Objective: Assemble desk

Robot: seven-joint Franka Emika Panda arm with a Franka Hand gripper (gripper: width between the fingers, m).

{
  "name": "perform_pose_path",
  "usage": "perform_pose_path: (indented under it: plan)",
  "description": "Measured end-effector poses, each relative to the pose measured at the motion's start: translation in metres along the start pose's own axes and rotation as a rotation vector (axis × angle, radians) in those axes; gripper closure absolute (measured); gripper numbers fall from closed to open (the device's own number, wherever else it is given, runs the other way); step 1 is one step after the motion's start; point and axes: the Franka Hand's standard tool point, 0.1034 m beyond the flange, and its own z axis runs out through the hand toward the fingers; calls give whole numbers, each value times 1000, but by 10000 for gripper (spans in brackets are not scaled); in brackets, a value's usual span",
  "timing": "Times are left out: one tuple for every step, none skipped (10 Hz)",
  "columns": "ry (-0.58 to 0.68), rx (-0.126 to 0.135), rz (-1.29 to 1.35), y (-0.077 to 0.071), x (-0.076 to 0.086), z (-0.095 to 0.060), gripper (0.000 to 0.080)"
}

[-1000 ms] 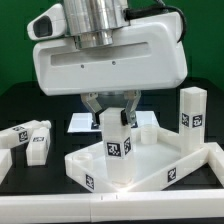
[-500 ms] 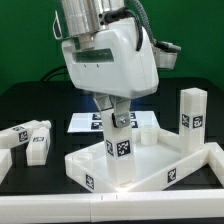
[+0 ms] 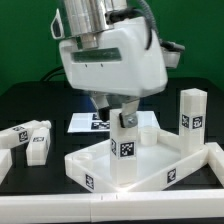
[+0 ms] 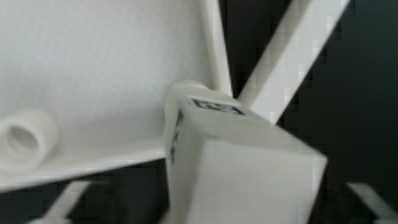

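White rimmed desk top (image 3: pixel 95 170) lies rim-up, front and centre, tags on its wall, with one chunky square leg (image 3: pixel 123 150) upright inside it. The gripper (image 3: pixel 118 108) sits right at that leg's top, and I can't tell whether its jaws grip or stand clear. Another tagged leg (image 3: pixel 190 120) stands in the top's corner, at the exterior view's right.

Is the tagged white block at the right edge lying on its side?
No, in the exterior view that leg stands upright in the desk top's corner.

Desk top (image 3: pixel 95 171) and legs (image 3: pixel 192 120) smooth white plastic, faint sheen, gripper (image 3: pixel 119 110) casing glossy white plastic, table (image 3: pixel 25 105) matt black
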Motion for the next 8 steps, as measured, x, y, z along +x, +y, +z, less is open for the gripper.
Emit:
perform_pose_path:
  plan:
    - [-4, 0, -94, -2, -4, 0, 213]
    - [9, 4, -131, -3, -6, -1, 162]
    - [9, 2, -212, -1, -4, 0, 153]
    - [9, 0, -267, 0, -4, 0, 153]
    - [10, -6, -380, -1, -4, 0, 150]
    - [17, -38, -584, -5, -6, 1, 150]
    - [12, -46, -752, -6, -6, 3, 150]
    - [8, -47, -821, -4, -6, 5, 150]
